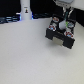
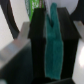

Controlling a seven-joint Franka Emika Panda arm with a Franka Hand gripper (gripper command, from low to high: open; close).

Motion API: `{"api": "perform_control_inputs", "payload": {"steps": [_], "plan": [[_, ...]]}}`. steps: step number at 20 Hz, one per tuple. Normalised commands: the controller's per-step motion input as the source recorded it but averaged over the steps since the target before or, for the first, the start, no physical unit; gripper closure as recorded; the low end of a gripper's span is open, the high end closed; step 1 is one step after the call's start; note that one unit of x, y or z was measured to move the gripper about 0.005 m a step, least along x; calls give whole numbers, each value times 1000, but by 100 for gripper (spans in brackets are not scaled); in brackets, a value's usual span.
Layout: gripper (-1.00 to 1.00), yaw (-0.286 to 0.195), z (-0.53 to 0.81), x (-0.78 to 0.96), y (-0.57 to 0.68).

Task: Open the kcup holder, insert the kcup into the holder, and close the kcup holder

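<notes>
The kcup holder (image 1: 61, 35) is a black box on the white table at the exterior view's right. Pale shapes show on its upper part, too blurred to tell whether a drawer is out. My gripper (image 1: 62, 19) hangs right over its far top edge. In the wrist view my gripper's black fingers fill the middle of the frame, with their teal inner pads between them. The two teal pads meet along the middle, so the jaw shows nearly shut, with a small gap at the tips. A small white and green shape, probably the kcup (image 2: 34, 6), is between my fingertips, over the holder's top; it also shows in the exterior view (image 1: 56, 23).
A white bottle-like object (image 1: 25, 10) stands at the back, towards the exterior view's left. Dark clutter lines the back edge of the table (image 1: 30, 55). The table surface is white.
</notes>
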Motion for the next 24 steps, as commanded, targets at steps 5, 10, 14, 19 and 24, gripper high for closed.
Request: {"api": "perform_control_inputs", "payload": {"steps": [5, 10, 14, 19, 24], "plan": [[100, -3, 51, 173, 13], [100, -4, 208, 191, 29], [100, -3, 85, 177, 21], [-100, 0, -62, -41, 0], [-100, 37, 0, -54, 74]]}}
